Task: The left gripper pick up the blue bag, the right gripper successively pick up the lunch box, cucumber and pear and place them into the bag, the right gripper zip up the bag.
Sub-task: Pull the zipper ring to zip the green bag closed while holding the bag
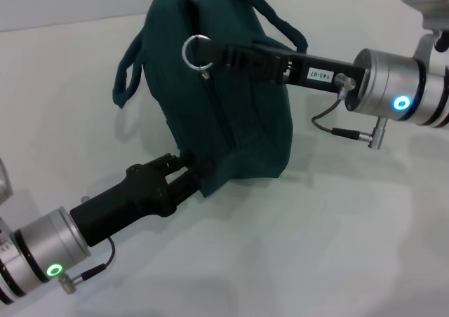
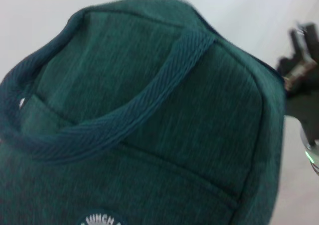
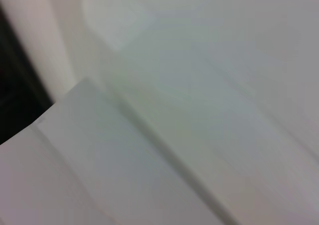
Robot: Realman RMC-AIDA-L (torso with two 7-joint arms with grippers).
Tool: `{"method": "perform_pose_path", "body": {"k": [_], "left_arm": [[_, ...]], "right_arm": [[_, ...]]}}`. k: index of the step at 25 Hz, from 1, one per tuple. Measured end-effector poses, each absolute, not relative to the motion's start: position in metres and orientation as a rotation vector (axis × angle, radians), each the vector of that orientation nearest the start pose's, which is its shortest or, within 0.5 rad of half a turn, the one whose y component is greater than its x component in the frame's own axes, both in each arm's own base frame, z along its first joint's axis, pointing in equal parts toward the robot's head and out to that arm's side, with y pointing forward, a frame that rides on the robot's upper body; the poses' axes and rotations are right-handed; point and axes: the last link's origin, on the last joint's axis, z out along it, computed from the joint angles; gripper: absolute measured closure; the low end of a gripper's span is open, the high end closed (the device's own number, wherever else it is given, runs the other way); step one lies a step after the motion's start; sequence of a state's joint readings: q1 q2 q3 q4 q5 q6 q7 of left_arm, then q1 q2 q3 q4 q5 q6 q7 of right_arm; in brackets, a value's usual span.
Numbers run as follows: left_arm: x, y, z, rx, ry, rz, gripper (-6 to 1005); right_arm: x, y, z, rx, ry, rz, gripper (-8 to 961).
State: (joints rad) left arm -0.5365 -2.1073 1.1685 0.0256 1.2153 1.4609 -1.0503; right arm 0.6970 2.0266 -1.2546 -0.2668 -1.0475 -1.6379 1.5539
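Observation:
The blue bag point(image 1: 224, 99) stands tilted on the white table in the middle of the head view, and its zipper is still partly open. My left gripper point(image 1: 198, 174) is closing on the bag's lower near corner. My right gripper point(image 1: 208, 53) reaches in from the right over the bag's top and is shut on the zipper pull at its metal ring point(image 1: 196, 51). In the left wrist view the bag point(image 2: 149, 135) fills the picture, with a loop handle point(image 2: 124, 110) and the white logo point(image 2: 99, 219). The lunch box, cucumber and pear are out of view.
The white table point(image 1: 316, 247) surrounds the bag. The bag's loop handles point(image 1: 126, 68) hang out to the left and back right. The right wrist view shows only blurred white surfaces point(image 3: 199, 110).

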Motion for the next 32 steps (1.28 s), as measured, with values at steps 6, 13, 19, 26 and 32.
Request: {"method": "perform_pose_path", "body": {"k": [6, 13, 19, 26, 32], "left_arm": [[-0.255, 0.274, -0.089, -2.503, -0.954, -1.179, 557], [-0.253, 0.277, -0.089, -2.492, -0.946, -1.187, 552], [-0.25, 0.274, -0.09, -2.519, -1.013, -1.211, 547], [-0.246, 0.27, -0.085, -2.523, -1.045, -1.284, 497], [-0.251, 0.272, -0.091, -2.507, -1.078, -1.219, 423]], "right_arm": [[0.158, 0.349, -0.01, -2.637, 0.922, 1.623, 947], [0.159, 0.346, -0.015, -2.682, 0.925, 1.586, 947], [0.162, 0.346, -0.015, -2.67, 0.915, 1.569, 946], [0.162, 0.348, -0.015, -2.665, 0.889, 1.559, 947], [0.157, 0.345, -0.019, -2.699, 0.888, 1.566, 947]]}}
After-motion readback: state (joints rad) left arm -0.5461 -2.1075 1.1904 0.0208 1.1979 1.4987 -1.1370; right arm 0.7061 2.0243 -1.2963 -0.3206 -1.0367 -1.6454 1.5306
